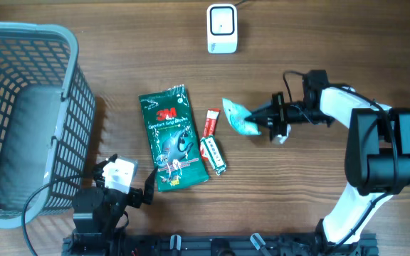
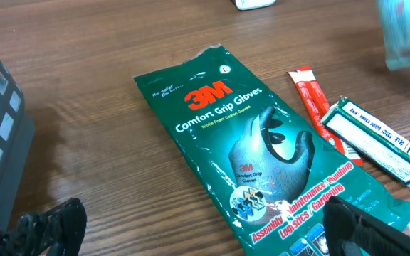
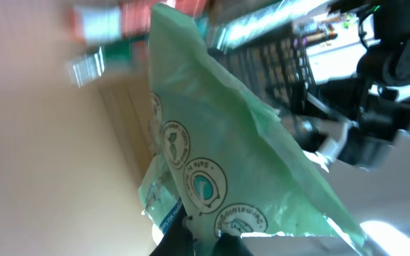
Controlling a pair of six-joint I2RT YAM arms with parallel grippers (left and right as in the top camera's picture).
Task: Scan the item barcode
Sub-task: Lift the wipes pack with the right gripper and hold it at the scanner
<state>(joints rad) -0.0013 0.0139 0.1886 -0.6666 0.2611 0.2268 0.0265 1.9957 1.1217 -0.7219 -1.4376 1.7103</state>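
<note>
Jaws of the right end effector are pinching a pale green, crinkled plastic pouch by one edge, holding it over the brown wooden worktop, well apart from the white boxy barcode scanner at the far edge. The left end effector is standing spread wide and gripping nothing, just beside a dark green glove packet. A red sachet and a green-and-white stick pack are lying between packet and pouch. A grey mesh basket is sitting far left.
</note>
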